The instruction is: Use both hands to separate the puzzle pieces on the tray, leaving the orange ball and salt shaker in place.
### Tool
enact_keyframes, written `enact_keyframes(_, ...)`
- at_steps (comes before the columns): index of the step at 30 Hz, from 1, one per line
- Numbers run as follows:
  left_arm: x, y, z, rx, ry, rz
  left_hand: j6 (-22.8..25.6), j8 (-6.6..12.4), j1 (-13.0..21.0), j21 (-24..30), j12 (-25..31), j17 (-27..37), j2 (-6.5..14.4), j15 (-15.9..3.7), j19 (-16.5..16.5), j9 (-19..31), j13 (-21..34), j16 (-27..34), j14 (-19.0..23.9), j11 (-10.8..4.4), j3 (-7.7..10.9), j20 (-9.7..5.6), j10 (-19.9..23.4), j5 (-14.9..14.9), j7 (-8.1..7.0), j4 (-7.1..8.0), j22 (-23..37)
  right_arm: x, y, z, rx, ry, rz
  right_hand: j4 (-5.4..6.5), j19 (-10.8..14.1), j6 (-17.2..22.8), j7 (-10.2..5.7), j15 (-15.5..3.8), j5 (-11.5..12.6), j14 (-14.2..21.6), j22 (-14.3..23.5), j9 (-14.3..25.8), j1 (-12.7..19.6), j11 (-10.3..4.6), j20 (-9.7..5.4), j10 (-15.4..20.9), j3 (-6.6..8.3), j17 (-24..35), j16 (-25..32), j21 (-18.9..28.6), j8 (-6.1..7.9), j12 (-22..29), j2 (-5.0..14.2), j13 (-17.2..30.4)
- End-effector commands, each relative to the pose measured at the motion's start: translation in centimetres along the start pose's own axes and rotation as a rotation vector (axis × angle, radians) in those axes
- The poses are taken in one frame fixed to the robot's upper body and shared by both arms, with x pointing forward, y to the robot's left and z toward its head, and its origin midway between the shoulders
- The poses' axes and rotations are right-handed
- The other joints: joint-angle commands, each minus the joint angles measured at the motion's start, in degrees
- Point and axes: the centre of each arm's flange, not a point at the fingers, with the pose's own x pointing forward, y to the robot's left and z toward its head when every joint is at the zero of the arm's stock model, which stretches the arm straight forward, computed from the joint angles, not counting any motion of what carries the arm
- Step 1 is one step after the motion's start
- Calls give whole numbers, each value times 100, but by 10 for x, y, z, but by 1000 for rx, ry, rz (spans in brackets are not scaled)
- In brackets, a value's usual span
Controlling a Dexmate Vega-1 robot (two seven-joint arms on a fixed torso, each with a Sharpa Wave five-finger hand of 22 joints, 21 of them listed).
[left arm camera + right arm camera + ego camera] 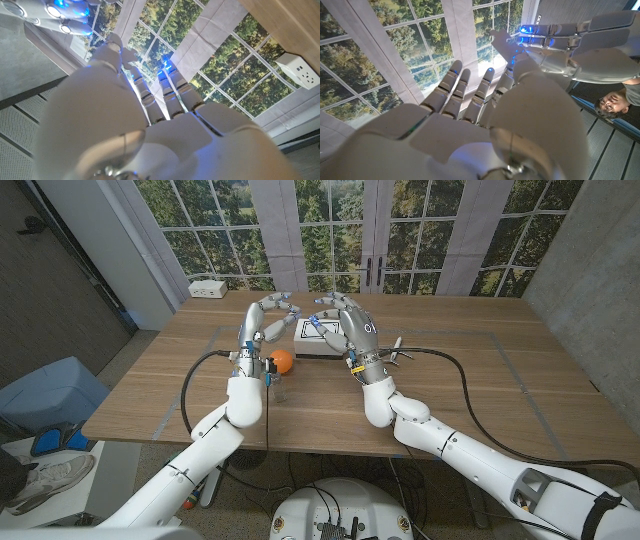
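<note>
Head view of my workspace: both arms reach in from the near corners over the wooden desk (pixel 480 380), and both hands are raised above its middle. My left hand (pixel 266 320) is open, fingers apart and holding nothing, just left of the white tray (pixel 312 352), fingertips toward my right hand. My right hand (pixel 347 328) is likewise open and empty, fingers spread, hovering over the tray and covering only its right part; whether it touches the tray I cannot tell. The puzzle pieces (pixel 310 330) cannot be made out on the tray; at this size I cannot tell whether they are joined or apart. The orange ball (pixel 283 361) lies on the desk just left of the tray, beside my left wrist. The salt shaker (pixel 279 390), small and clear, stands nearer to me than the ball. A white power strip (pixel 208 288) lies at the far left corner. In the right wrist view my right hand (pixel 470 115) has straight, parted fingers, with the left hand (pixel 570 42) beyond it and a person (pixel 620 102) at the edge.
</note>
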Motion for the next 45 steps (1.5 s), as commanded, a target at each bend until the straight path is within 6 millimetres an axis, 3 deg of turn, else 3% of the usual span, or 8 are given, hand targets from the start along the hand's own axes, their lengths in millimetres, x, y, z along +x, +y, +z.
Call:
enact_keyframes(1, -10, 1, 7, 61, -17, 99, 223, -48, 95, 27, -14, 29, 7, -992, 52, -9, 18, 41, 85, -15, -23, -263, 79, 62, 158, 7, 17, -5, -4, -1, -20, 13, -21, 0, 0, 54, 16, -990, 37, 38, 2, 9, -21, 8, 9, 35, 47, 6, -29, -34, 32, -6, 0, 18)
enact_keyframes(22, -18, 18, -6, 124, 108, 107, 267, -108, 172, 39, -70, 34, -31, -990, 29, -65, 11, 5, 98, -17, -93, -294, 132, 66, 147, -2, 28, -10, -7, -4, -75, 40, -2, 1, -2, 83, 5, -993, 48, 36, 2, 11, -22, 7, 3, 40, 76, 12, -46, -40, 6, -36, -10, 29)
enact_keyframes(45, -18, 29, -28, 112, 248, 11, 264, -166, 188, 45, -145, 24, -27, -975, -2, -73, 2, -74, -21, -14, -147, -303, 84, 56, 129, 21, 38, -18, -15, -12, -148, 170, 141, 12, -29, 109, -21, -953, 58, -27, 3, 13, -81, 4, 5, 32, 96, -5, -114, -57, -30, -81, -78, 44)
